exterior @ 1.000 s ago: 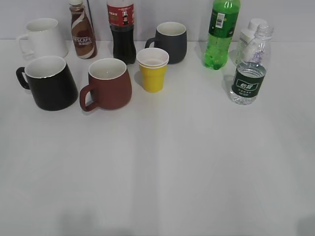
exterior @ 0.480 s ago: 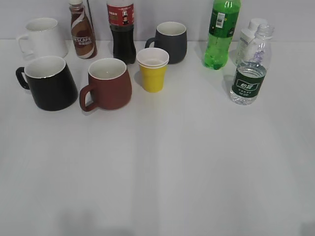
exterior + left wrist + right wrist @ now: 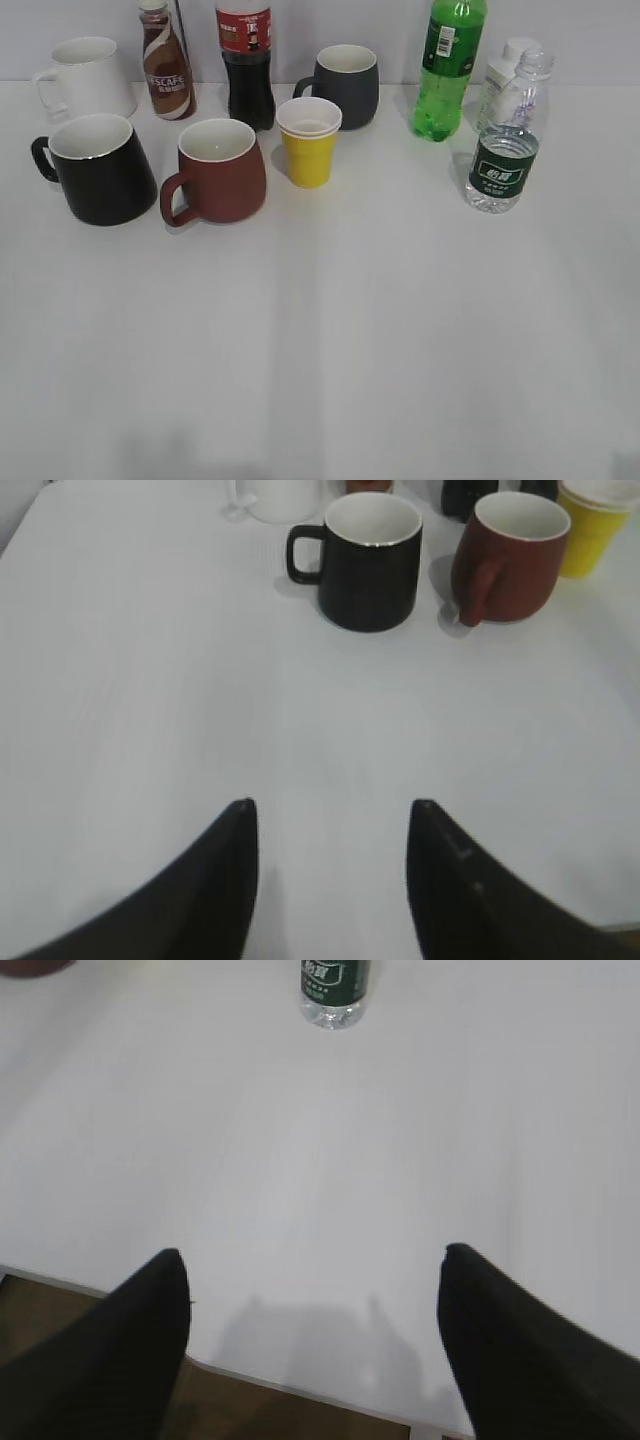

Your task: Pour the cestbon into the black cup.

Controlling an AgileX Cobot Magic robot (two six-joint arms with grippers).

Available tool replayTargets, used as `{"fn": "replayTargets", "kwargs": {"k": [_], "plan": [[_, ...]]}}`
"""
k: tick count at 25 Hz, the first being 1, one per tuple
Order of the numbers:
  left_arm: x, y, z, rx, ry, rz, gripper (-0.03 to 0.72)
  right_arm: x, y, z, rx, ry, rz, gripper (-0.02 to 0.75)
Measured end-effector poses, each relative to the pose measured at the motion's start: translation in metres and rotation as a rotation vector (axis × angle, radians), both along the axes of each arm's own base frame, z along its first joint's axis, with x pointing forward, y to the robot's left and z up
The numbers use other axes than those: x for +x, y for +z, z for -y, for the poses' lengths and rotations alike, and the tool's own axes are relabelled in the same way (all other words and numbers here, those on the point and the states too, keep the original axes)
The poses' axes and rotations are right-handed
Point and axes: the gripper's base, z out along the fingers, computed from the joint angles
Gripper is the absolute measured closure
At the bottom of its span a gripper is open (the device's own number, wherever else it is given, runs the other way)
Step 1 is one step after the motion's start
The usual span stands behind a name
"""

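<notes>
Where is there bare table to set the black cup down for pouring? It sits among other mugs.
The whole near half of the table is bare, in front of the black cup, red mug and cestbon. The back row is crowded with bottles and mugs.

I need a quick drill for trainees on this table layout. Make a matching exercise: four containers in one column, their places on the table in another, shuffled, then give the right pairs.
Things:
1. black cup
2. cestbon
3. yellow cup
4. white mug

Places, as the exterior view shows them:
A. back row, far left, behind the black cup
B. right side, in front of the white bottle
C. front row, far left, beside the brownish-red mug
D. middle, in front of the dark-grey mug

Pairs: 1-C, 2-B, 3-D, 4-A
</notes>
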Motion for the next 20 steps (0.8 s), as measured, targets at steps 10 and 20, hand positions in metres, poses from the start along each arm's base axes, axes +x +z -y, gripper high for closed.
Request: {"fn": "replayTargets", "kwargs": {"k": [10,20], "plan": [[-0.0025,-0.0003,0.0001,-0.001,0.013,0.015,0.44,-0.0064,0.0005,-0.0002,0.018,-0.106,0.046,0.158],[-0.0024,-0.0005,0.0001,-0.001,0.013,0.014,0.449,-0.0065,0.0005,-0.0004,0.02,-0.106,0.046,0.158]]}}
